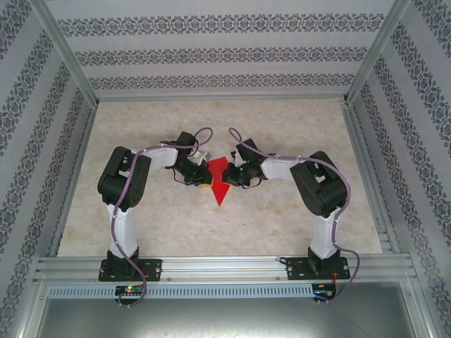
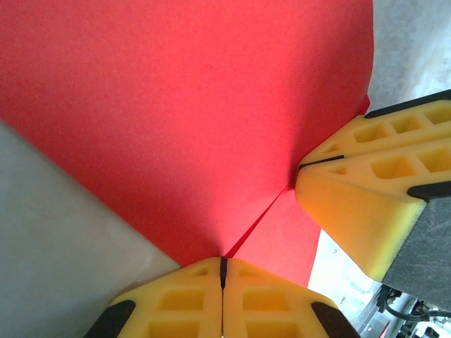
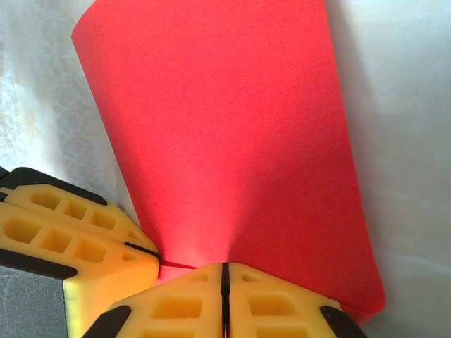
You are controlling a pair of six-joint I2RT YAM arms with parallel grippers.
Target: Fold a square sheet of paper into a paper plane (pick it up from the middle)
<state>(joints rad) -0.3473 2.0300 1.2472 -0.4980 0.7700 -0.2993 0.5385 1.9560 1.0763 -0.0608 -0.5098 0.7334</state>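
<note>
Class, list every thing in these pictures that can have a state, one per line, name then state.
red paper: folded to a point, pinched by both grippers.
left gripper: shut on the red paper.
right gripper: shut on the red paper.

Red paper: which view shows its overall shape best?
Top external: most of the red paper outline, pointed near tip included, between left gripper and right gripper. Wrist views crop it: close-up red surface pinched in yellow fingers.
</note>
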